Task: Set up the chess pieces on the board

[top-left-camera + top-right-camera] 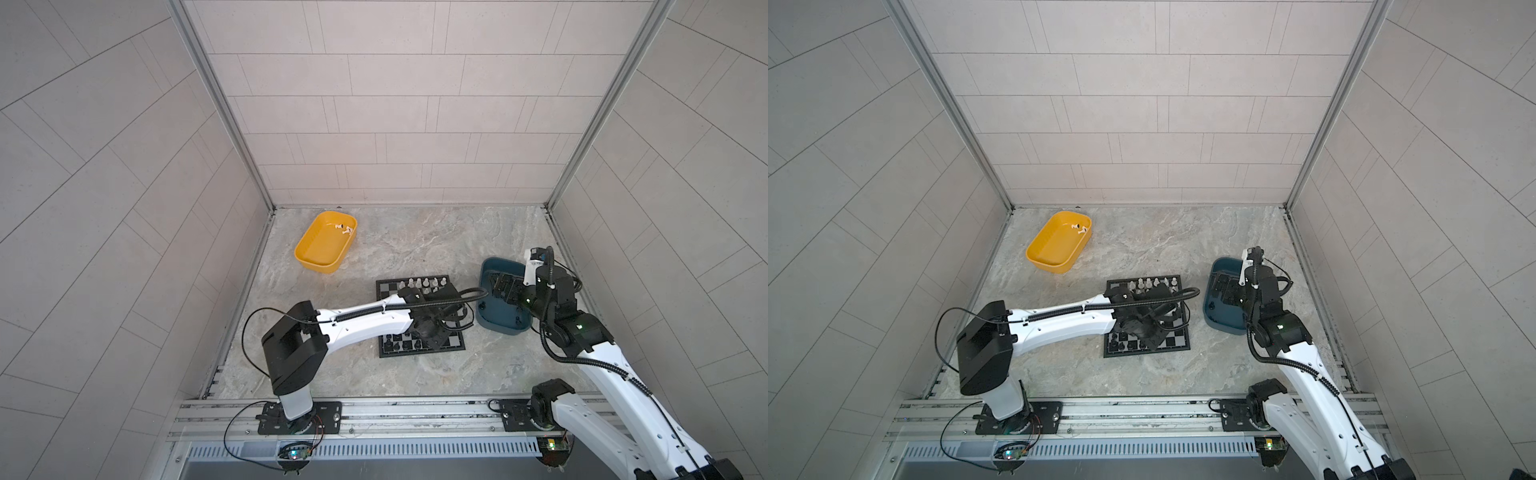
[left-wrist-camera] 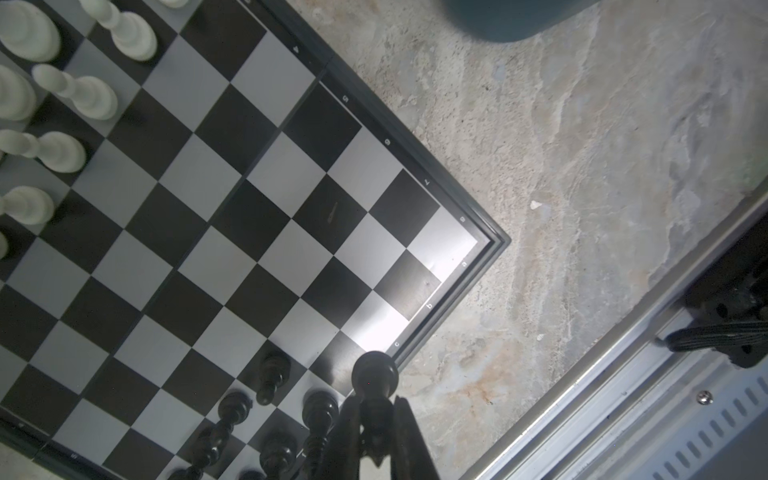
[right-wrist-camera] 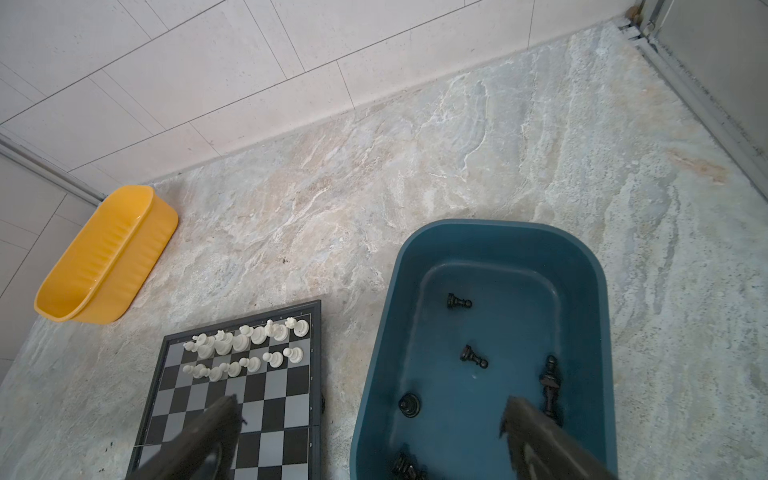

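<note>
Chess pieces: you have white ones standing in two rows on the far side of the board; a few more white ones lie in a far corner of the yellow tray.
Black pieces: some stand on the board's near rows; several others lie loose in the teal tray.
Board position: flat on the desk, teal tray just beside it on your right, yellow tray apart at far left.
Left end effector: jaws pinched narrow on one black piece at the board's near edge, by the c mark; whether it touches the square you cannot tell.
Right end effector: spread wide, holding nothing, hanging above the teal tray.
</note>
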